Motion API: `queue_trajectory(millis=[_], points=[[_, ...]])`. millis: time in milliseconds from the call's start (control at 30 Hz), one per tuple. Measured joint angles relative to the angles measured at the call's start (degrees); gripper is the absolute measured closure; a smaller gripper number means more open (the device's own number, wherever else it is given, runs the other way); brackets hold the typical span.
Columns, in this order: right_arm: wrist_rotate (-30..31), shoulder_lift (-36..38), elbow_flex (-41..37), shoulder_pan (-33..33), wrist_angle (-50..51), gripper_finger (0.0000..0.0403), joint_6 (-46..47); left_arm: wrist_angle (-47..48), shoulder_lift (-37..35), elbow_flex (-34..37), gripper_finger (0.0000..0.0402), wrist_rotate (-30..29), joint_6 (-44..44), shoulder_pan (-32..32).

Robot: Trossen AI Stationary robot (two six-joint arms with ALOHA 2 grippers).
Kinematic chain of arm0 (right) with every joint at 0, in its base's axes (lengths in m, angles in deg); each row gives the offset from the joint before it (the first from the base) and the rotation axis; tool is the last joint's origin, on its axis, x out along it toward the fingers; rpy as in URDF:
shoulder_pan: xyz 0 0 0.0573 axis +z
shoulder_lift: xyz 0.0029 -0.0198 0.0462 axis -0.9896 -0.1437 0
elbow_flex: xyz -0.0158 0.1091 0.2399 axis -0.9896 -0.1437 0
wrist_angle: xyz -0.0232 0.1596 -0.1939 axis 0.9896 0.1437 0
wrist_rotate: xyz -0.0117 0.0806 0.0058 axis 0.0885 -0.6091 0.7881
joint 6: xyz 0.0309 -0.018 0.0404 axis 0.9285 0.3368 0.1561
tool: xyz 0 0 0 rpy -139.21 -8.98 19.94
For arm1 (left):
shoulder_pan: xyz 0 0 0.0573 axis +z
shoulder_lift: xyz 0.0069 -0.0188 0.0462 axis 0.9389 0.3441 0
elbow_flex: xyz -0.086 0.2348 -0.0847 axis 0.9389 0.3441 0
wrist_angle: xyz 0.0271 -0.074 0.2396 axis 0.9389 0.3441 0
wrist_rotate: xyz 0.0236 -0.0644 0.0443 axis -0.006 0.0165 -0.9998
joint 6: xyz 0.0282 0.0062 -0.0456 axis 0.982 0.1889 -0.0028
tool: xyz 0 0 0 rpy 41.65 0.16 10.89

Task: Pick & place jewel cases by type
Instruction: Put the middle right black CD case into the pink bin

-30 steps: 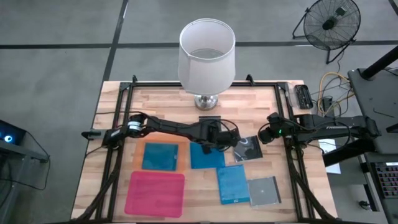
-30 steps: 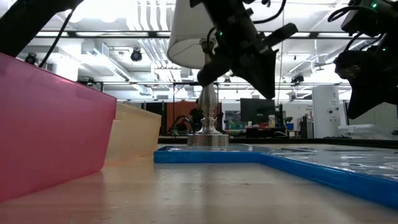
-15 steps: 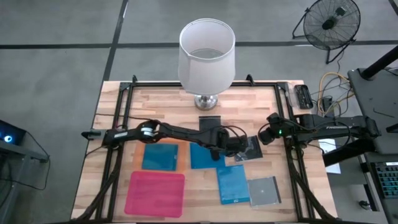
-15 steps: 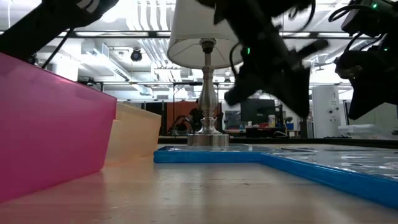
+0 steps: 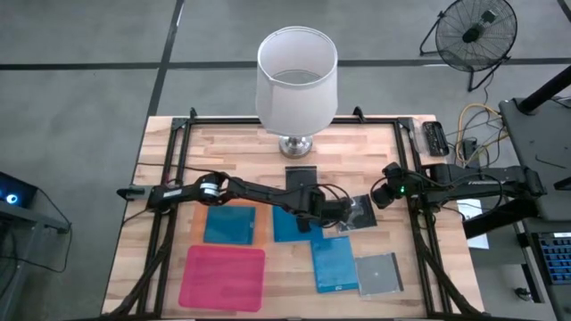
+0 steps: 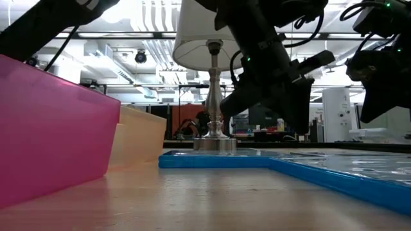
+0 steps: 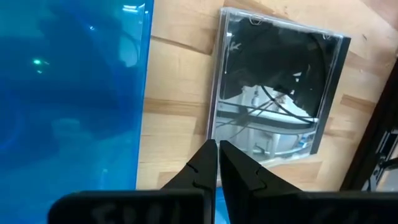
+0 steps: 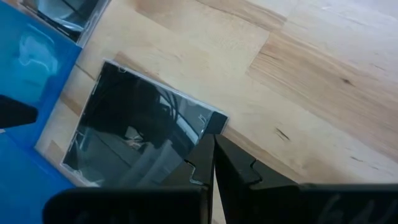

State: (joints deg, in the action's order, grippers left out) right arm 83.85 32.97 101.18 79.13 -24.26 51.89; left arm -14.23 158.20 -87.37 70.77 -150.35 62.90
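High view: we find the left hand [image 5: 342, 210] pinched empty, just above a dark jewel case [image 5: 357, 212]; the right hand [image 5: 382, 193], likewise pinched, waits just beyond it.

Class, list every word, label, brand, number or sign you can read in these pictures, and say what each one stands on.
None can be read.
Blue jewel case: a small pale label near one edge, too small to read.
Dark jewel case: only reflections, no print.
Left gripper and right gripper: no markings show.
Lamp: plain shade.
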Motion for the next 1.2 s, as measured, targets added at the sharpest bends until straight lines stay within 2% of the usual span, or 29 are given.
queue_trajectory(millis=[167, 700, 900, 1067, 1200], points=[[0.3, 0.0, 0.0, 0.0, 0.1, 0.0394, 0.1, -0.8, 0.6, 0.1, 0.0401, 0.3, 1.8, 1.1], [-1.1, -0.1, -0.6, 0.0, 0.4, 0.0394, 8.8, 0.7, 1.2, 0.4, 0.0401, 1.2, 5.7, 1.7], [-1.8, -0.1, -1.5, 0.2, 0.2, 0.0394, 11.7, -1.8, 3.6, 0.4, 0.0401, 4.7, 6.5, 1.7], [-6.9, -0.1, -3.7, 0.2, -0.1, 0.0394, 12.6, -2.3, 3.9, 0.3, 0.0401, 4.3, 7.5, 1.6], [-8.5, -0.1, -5.3, 0.2, -3.0, 0.0394, 11.1, -2.3, 3.9, 0.3, 0.0401, 4.0, 7.9, 1.7]])
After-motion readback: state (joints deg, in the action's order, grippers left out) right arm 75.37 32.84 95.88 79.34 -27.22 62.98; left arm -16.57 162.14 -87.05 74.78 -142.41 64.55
